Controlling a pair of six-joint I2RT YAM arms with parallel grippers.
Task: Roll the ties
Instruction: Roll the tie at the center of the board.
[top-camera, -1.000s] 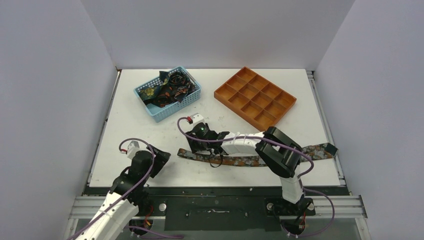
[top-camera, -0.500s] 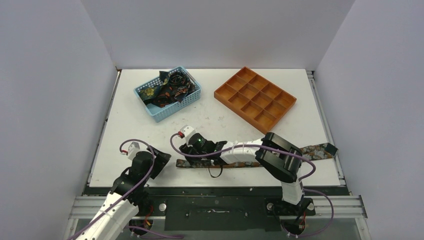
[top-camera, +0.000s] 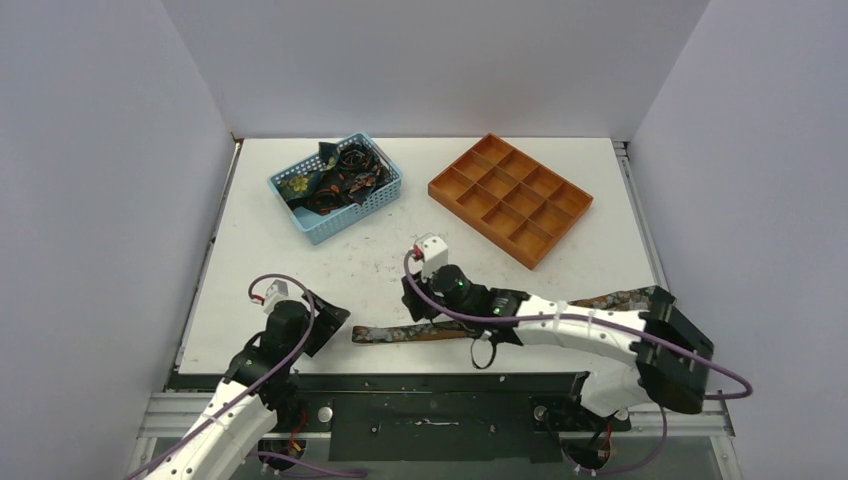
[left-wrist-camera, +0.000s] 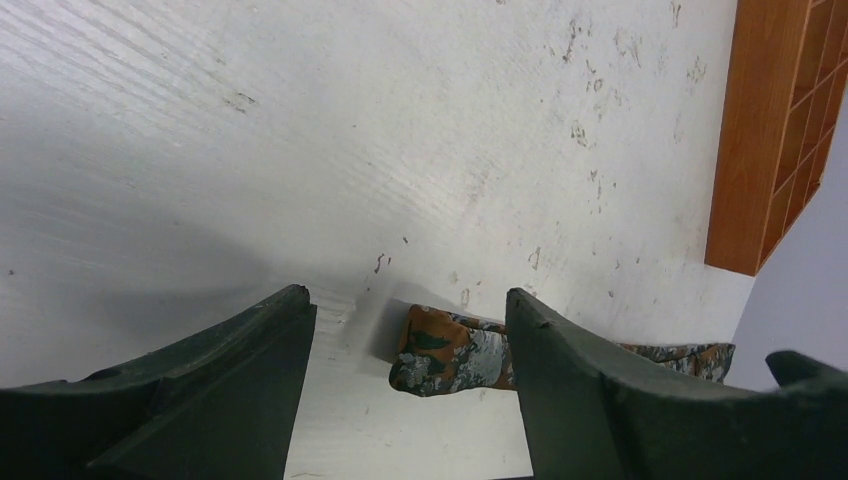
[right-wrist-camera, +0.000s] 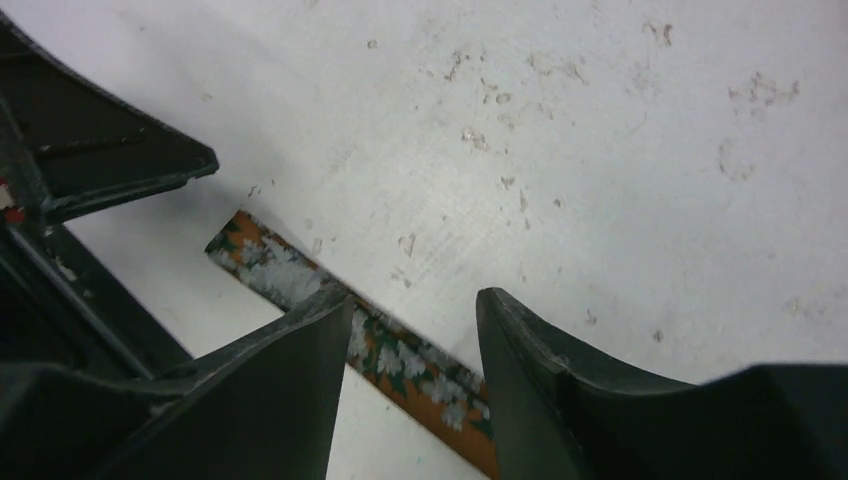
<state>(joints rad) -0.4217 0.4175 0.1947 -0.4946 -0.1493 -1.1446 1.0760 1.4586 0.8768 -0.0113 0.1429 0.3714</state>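
Right claw (right-wrist-camera: 412, 300) empty; ties (top-camera: 335, 175) in basket (top-camera: 362, 210)

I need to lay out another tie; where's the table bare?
Bare table between the blue basket and orange tray, and between basket and left arm. Crowded along the near edge, where the tie lies under the right arm.

The right gripper (right-wrist-camera: 415, 298) is being pulled back rightward along the tie (top-camera: 400, 333), jaws apart, with its elbow being swung far out to the right. The tie's left end is being left nearer the front edge, and the left gripper (left-wrist-camera: 405, 295) is being nudged toward it.
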